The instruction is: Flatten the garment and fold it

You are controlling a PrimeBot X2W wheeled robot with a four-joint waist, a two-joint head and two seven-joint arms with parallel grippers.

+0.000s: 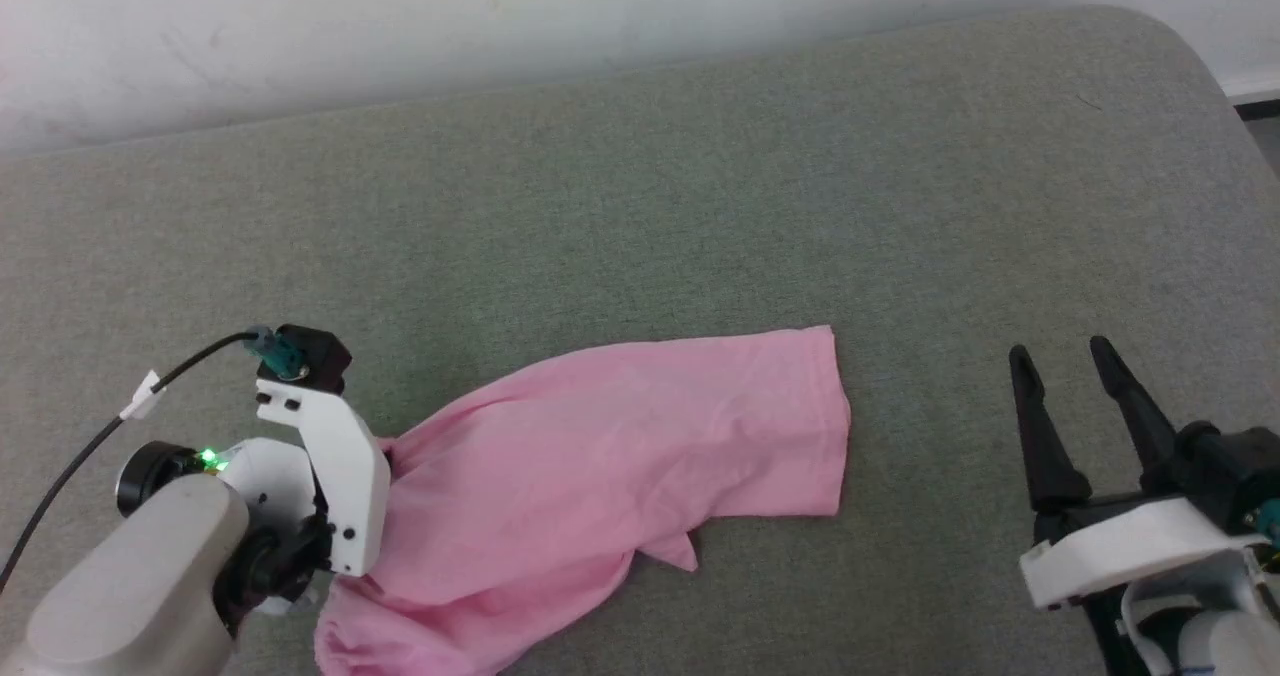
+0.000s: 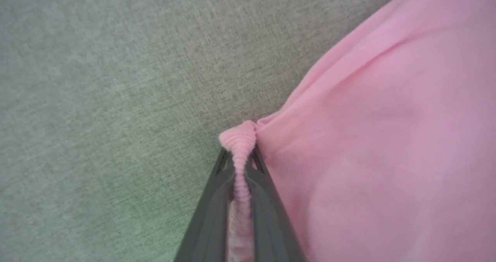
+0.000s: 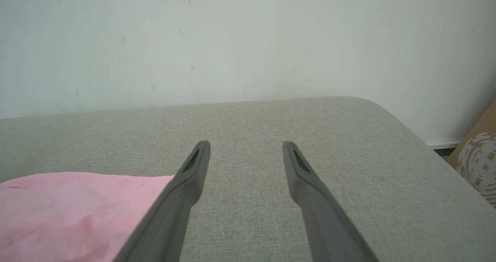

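The light-pink garment [image 1: 610, 456] lies crumpled on the grey-green cushioned surface [image 1: 640, 206], spreading from the lower left toward the centre. In the left wrist view my left gripper [image 2: 240, 153] is shut on a ribbed, gathered edge of the garment [image 2: 368, 138], which bulges out past the fingertips. In the head view the left wrist [image 1: 320, 456] stands over the garment's left end and hides its fingers. My right gripper [image 1: 1060, 356] is open and holds nothing, off to the right of the garment. The right wrist view shows it [image 3: 246, 149] above bare cushion, with the garment [image 3: 77, 207] at lower left.
A white wall [image 1: 500, 26] runs along the far edge of the surface. The cushion's rounded right corner [image 1: 1190, 56] drops off to the floor, where a brown patterned box [image 3: 478, 157] stands. A black cable [image 1: 100, 426] trails from the left wrist.
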